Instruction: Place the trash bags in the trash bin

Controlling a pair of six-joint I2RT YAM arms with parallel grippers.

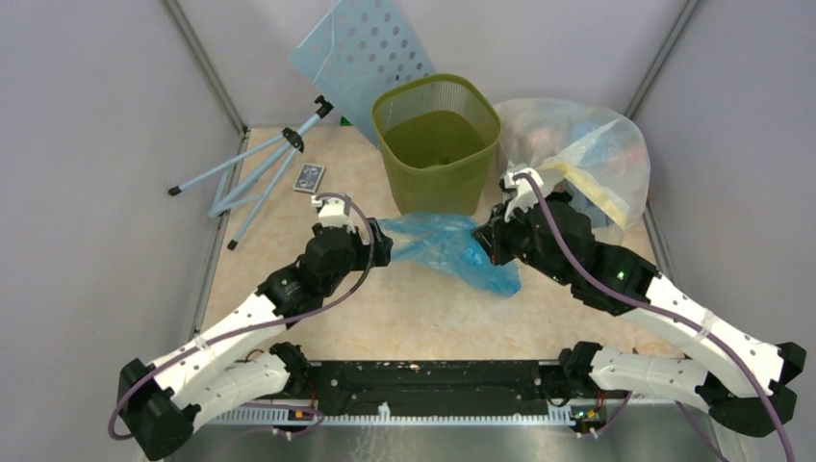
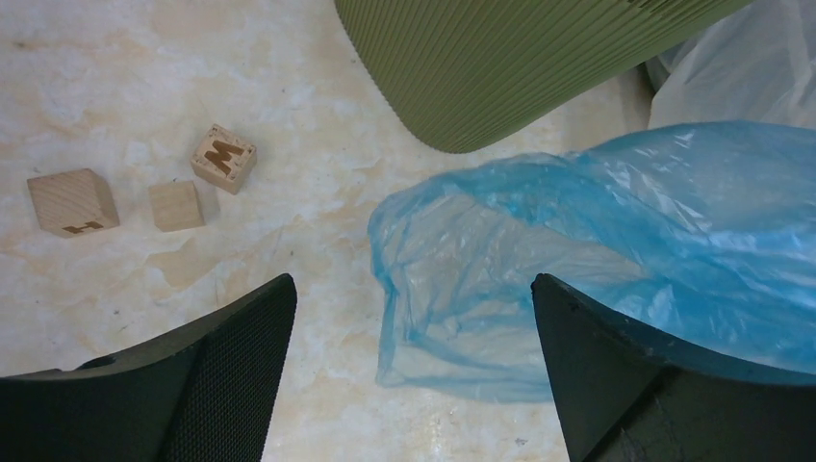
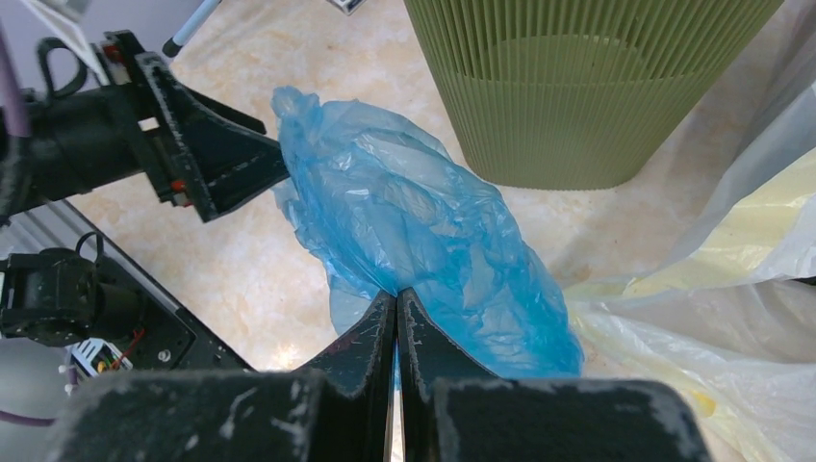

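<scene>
The crinkly light-blue trash bag (image 1: pixel 447 248) hangs in the air from my right gripper in front of the olive-green trash bin (image 1: pixel 438 144), which stands upright. My right gripper (image 3: pixel 396 292) is shut on the bag's (image 3: pixel 414 221) right part, with a fold of film pinched between its tips. My left gripper (image 2: pixel 412 281) is open at the bag's (image 2: pixel 616 241) left end, its fingers straddling the edge of the film without touching it. In the top view the left gripper (image 1: pixel 383 241) and right gripper (image 1: pixel 491 241) face each other across the bag. The bin (image 2: pixel 520 58) is just beyond.
A large clear yellowish bag (image 1: pixel 587 154) stuffed with items sits right of the bin. A perforated light-blue panel (image 1: pixel 370 48) leans behind the bin. A folded tripod (image 1: pixel 260 168) and a small card (image 1: pixel 309 177) lie at left. Three wooden blocks (image 2: pixel 176 205) sit near the left gripper.
</scene>
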